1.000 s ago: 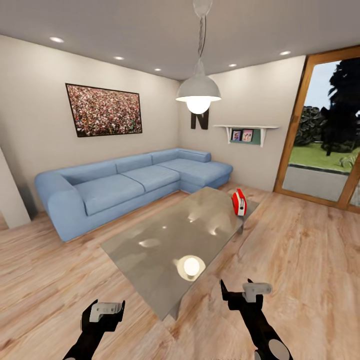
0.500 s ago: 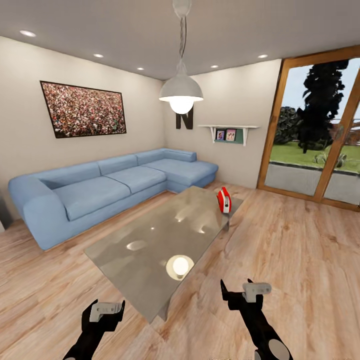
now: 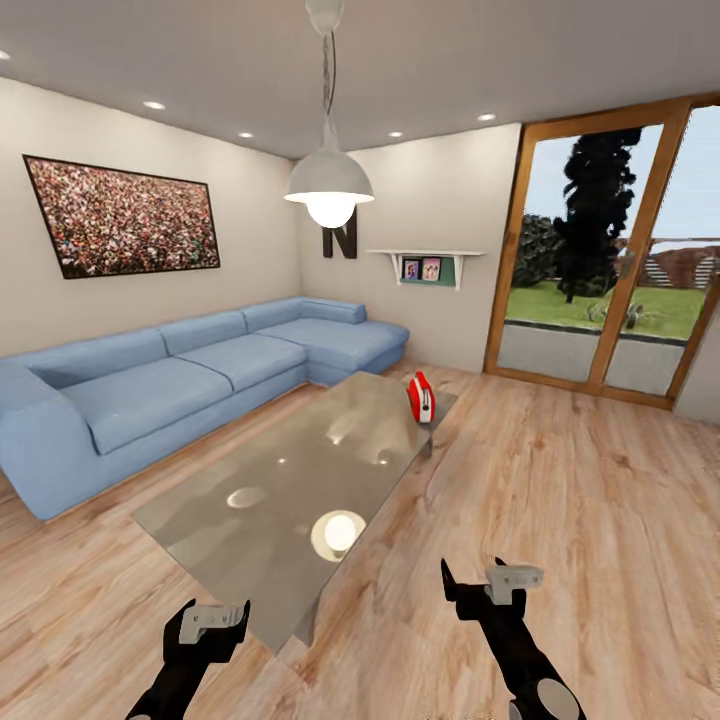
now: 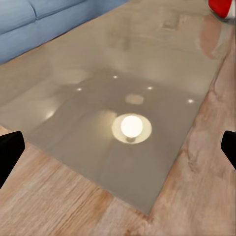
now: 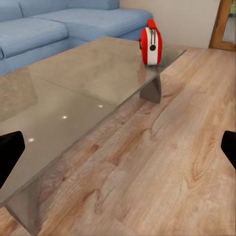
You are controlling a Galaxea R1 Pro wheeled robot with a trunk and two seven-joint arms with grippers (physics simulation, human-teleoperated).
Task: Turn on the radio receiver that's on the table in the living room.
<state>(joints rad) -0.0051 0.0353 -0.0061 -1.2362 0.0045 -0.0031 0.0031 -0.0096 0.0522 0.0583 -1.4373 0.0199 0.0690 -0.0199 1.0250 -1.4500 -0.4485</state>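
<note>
radio receiver (image 3: 421,397) upright, table (image 3: 250,520) (far corner)

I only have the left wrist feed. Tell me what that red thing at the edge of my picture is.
Observer: It is the radio receiver, standing upright near the far corner of the table.
Operator: Give me the state of the right gripper.
Observer: The right gripper is open and holds nothing, above the wood floor beside the table.
Operator: Report what lies beyond the table.
Observer: A blue L-shaped sofa runs along the table's far side, under a white pendant lamp.
</note>
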